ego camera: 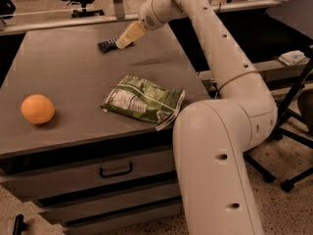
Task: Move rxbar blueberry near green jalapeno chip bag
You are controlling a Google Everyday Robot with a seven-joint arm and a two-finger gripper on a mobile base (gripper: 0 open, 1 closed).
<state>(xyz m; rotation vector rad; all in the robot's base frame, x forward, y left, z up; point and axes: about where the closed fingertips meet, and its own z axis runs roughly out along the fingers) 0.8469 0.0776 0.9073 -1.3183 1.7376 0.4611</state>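
Observation:
The rxbar blueberry (106,45) is a small dark navy bar lying flat near the far edge of the grey table (73,77). The gripper (123,41) hangs at the end of the white arm, its tan tip at the bar's right end, still well above it. The green jalapeno chip bag (144,100) lies crumpled and flat near the table's front right, white label panel up, well in front of the bar.
An orange ball-like fruit (37,108) sits at the table's front left. Drawers (116,170) are below the tabletop. The robot's white body (215,170) stands at the table's right front corner. Chair legs (288,131) stand at the right.

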